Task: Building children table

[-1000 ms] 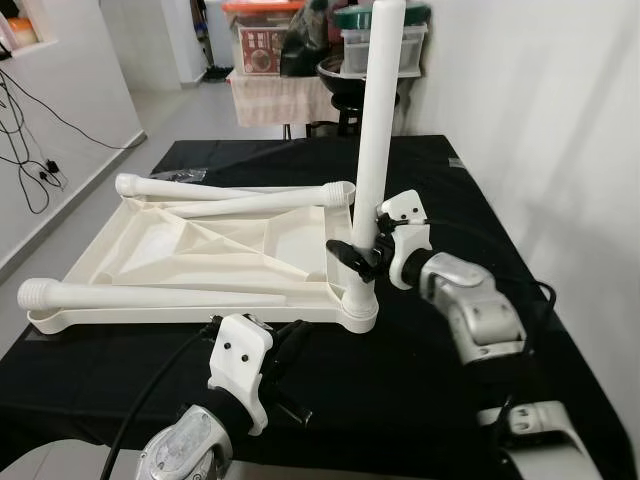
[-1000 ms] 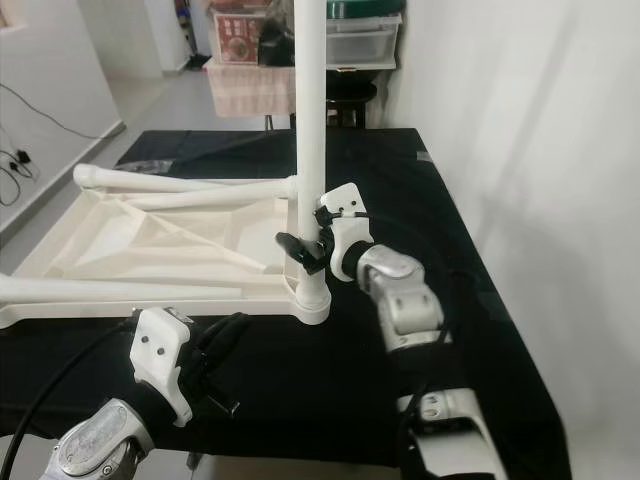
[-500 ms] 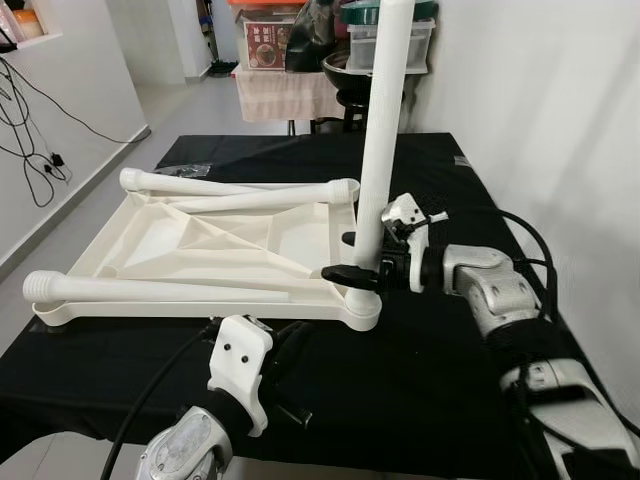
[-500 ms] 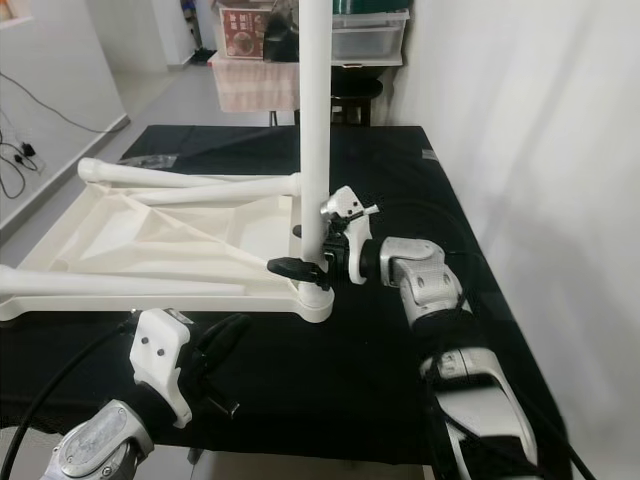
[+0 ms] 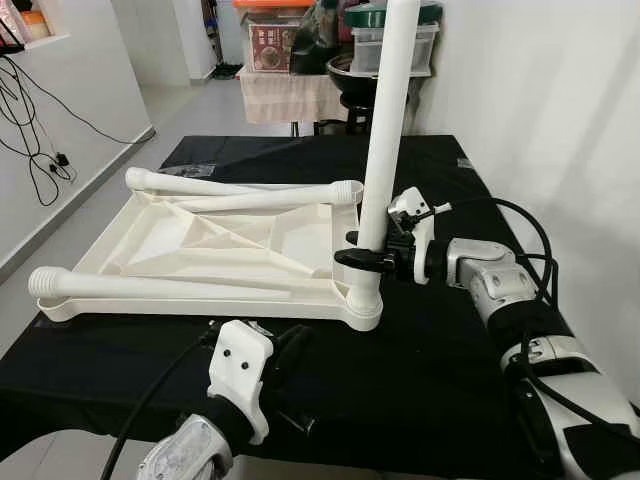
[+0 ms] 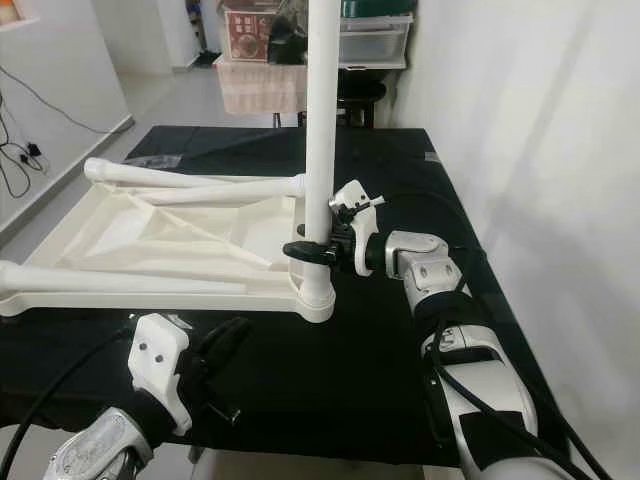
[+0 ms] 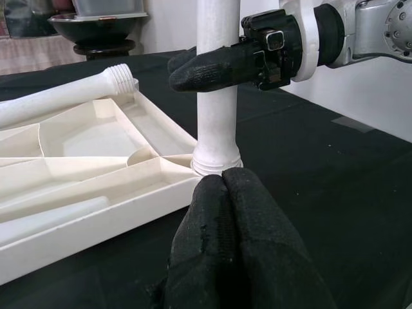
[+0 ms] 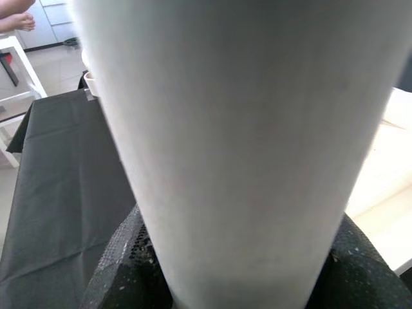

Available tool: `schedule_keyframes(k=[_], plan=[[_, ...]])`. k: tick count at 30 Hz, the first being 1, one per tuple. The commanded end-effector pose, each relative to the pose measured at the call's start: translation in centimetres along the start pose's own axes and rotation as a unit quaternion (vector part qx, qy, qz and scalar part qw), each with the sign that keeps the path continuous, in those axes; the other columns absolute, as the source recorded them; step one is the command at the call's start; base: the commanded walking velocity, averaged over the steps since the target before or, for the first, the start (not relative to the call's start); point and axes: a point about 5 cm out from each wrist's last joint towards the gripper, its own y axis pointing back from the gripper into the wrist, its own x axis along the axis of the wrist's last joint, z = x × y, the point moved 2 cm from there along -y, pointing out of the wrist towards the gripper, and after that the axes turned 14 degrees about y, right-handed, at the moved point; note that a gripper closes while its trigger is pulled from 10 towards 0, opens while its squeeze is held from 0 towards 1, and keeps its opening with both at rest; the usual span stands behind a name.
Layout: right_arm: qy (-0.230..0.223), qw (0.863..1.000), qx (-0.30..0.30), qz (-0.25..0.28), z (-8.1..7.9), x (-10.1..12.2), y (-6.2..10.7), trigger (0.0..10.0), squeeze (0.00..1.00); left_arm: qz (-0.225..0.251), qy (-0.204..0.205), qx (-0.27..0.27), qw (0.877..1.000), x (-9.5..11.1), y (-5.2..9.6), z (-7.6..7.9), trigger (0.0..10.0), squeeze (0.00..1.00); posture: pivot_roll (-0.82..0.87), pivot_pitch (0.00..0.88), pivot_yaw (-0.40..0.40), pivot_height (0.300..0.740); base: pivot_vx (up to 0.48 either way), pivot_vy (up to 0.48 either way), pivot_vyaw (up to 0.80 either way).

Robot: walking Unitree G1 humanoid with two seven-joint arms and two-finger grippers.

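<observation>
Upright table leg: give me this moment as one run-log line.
right gripper: shut on upright leg | leg seated in tabletop corner socket | left gripper: shut, idle near corner | loose legs lying on tabletop

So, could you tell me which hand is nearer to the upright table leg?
Right. The right hand is clamped around the upright table leg just above its base, while the left hand hovers shut over the black table, short of that corner.

Upright leg top cropped
</observation>
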Motion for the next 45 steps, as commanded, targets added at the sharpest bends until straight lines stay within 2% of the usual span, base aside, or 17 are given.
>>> schedule_keyframes(k=[1,3,4,6,9,11,18,19,21,22,27,28,29,30,33,38,45], plan=[[-0.017,0.999,-0.045,-0.009,0.2,-1.0,0.7,0.0,0.0,-0.002,0.003,0.003,1.0,0.0,0.1,0.1,10.0,0.0,0.0,0.011,-0.025,0.74,0.0,0.0,0.0],[-0.028,0.996,-0.077,-0.019,0.1,-1.6,0.9,0.0,0.0,-0.002,0.003,0.002,1.0,0.1,0.2,0.1,10.0,0.0,0.0,0.015,-0.027,0.74,0.0,0.0,0.0],[-0.039,0.985,-0.165,-0.037,-0.3,-2.3,0.9,0.0,0.0,-0.001,0.003,0.002,1.0,0.2,0.2,0.0,10.0,0.0,0.0,0.02,-0.028,0.74,0.0,0.0,0.0],[-0.093,0.902,-0.417,-0.058,-1.6,-3.4,2.9,0.0,0.0,-0.001,0.001,0.003,1.0,0.3,0.3,-0.2,10.0,0.0,-0.01,0.025,-0.022,0.74,0.0,0.0,0.0],[-0.137,0.931,-0.333,-0.057,-10.3,-3.4,0.5,0.0,0.0,-0.001,0.0,0.002,1.0,0.4,0.2,-0.5,10.0,0.0,-0.03,0.03,-0.001,0.74,0.0,0.0,0.0],[-0.132,0.939,-0.313,-0.055,-11.7,-3.2,-0.1,0.0,0.0,-0.001,-0.001,0.002,1.0,0.4,0.2,-0.6,10.0,0.0,-0.03,0.03,-0.001,0.74,0.0,0.0,0.0],[-0.088,0.938,-0.327,-0.078,-8.7,-3.4,-0.1,0.0,0.0,-0.001,0.001,-0.001,1.0,0.3,-0.2,-0.5,10.0,0.0,-0.03,0.014,-0.014,0.74,0.0,0.0,0.0],[-0.082,0.939,-0.324,-0.078,-8.6,-2.9,-0.2,10.0,0.0,0.001,0.0,0.001,1.0,0.4,-0.2,-0.5,10.0,0.0,-0.03,0.014,-0.015,0.74,0.0,0.0,0.0],[-0.078,0.94,-0.322,-0.077,-8.6,-2.5,-0.2,10.0,0.0,0.002,-0.001,0.002,1.0,0.4,-0.3,-0.5,10.0,0.0,-0.03,0.009,-0.017,0.74,0.0,0.0,0.0],[-0.07,0.947,-0.306,-0.069,-8.2,-1.9,-0.4,10.0,1.0,0.003,-0.002,0.003,1.0,0.4,-0.4,-0.5,10.0,0.0,-0.03,0.006,-0.019,0.74,0.0,0.0,0.0],[-0.041,0.973,-0.227,-0.011,-4.7,-0.1,-0.2,10.0,1.0,0.005,0.002,0.0,1.0,0.3,-0.7,-0.3,10.0,0.0,-0.03,0.0,-0.023,0.74,0.0,0.0,0.0],[-0.026,0.981,-0.19,0.002,-4.0,0.3,-0.1,10.0,0.15,0.005,0.003,-0.001,1.0,0.2,-0.8,-0.3,10.0,0.0,-0.02,0.0,-0.026,0.74,0.0,0.0,0.0],[-0.016,0.986,-0.166,0.009,-3.5,0.6,0.0,10.0,0.15,0.005,0.003,-0.001,1.0,0.2,-0.8,-0.3,10.0,0.0,-0.02,0.0,-0.026,0.74,0.0,0.0,0.0],[0.01,0.991,-0.13,0.012,-3.2,0.9,0.1,10.0,0.0,0.005,0.003,-0.001,1.0,0.2,-0.9,-0.3,10.0,0.0,-0.02,0.0,-0.028,0.74,0.0,0.0,0.0],[0.045,0.997,-0.059,0.016,-2.8,1.3,0.3,10.0,0.0,0.005,0.003,-0.002,1.0,0.1,-1.0,-0.2,10.0,0.0,-0.02,0.0,-0.034,0.74,0.0,0.0,0.0],[0.024,0.998,0.045,0.026,-2.7,1.7,0.0,10.0,0.0,0.006,0.004,-0.001,1.0,0.0,-1.2,-0.1,10.0,0.0,-0.01,0.0,-0.044,0.74,0.0,0.0,0.0],[0.012,0.996,0.082,0.039,-2.0,2.2,-0.7,10.0,0.0,0.007,0.006,-0.001,1.0,-0.2,-1.2,0.1,10.0,0.0,0.01,0.0,-0.052,0.74,0.0,0.0,0.0]])
